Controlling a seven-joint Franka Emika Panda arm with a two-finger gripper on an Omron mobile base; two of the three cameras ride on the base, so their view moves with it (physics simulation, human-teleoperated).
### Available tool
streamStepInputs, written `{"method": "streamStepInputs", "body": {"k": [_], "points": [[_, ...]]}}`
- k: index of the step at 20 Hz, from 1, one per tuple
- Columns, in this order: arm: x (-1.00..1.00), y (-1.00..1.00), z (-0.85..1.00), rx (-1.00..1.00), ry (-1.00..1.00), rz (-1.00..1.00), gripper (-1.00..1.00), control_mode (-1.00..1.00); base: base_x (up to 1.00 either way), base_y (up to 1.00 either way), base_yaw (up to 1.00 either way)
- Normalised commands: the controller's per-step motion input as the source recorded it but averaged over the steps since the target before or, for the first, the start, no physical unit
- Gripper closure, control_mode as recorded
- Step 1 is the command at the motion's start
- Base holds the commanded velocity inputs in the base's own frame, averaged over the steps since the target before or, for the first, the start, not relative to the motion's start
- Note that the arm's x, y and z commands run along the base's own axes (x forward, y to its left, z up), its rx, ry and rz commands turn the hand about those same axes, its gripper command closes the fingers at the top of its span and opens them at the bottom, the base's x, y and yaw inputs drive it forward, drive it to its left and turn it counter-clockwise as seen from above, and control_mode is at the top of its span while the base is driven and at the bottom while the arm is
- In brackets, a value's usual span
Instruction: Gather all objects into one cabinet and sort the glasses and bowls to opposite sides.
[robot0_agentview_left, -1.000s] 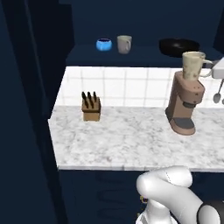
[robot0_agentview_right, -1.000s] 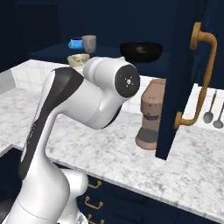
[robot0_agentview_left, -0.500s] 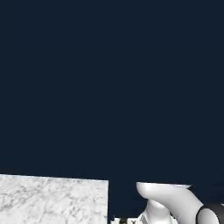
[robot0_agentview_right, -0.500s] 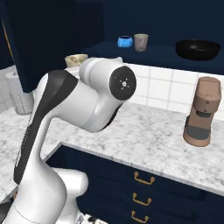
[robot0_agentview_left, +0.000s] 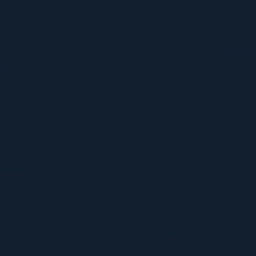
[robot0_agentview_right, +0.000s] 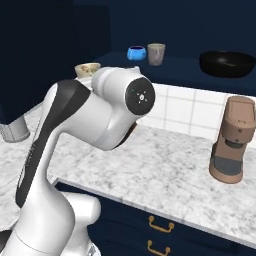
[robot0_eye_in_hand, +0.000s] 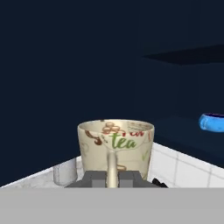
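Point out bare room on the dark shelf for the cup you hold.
Free: the dark shelf between the grey cup and the black pan. Crowded: the blue bowl sits right beside the grey cup. The gripper clamps the tea mug.

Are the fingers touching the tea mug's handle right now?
Touching. In the hand view both dark fingers sit flush against either side of the tea mug's cream handle, with no gap showing.

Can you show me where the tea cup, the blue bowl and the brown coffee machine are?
tea cup (robot0_eye_in_hand: 116, 146), hand view, on its printed side.
blue bowl (robot0_agentview_right: 136, 52), right base view, on its outer wall.
brown coffee machine (robot0_agentview_right: 232, 140), right base view, on its front body.
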Motion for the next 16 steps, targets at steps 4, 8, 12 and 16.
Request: {"method": "streamStepInputs", "body": {"k": [4, 8, 12, 16], "points": [[0.0, 0.0, 0.0, 0.0, 0.0, 0.0, 1.0, 1.0, 0.36, 0.09, -0.01], [0.0, 0.0, 0.0, 0.0, 0.0, 0.0, 1.0, 1.0, 1.0, 0.42, -0.06], [0.0, 0.0, 0.0, 0.0, 0.0, 0.0, 1.0, 1.0, 0.33, 0.02, 0.0], [0.0, 0.0, 0.0, 0.0, 0.0, 0.0, 1.0, 1.0, 0.18, 0.04, 0.0]]}}
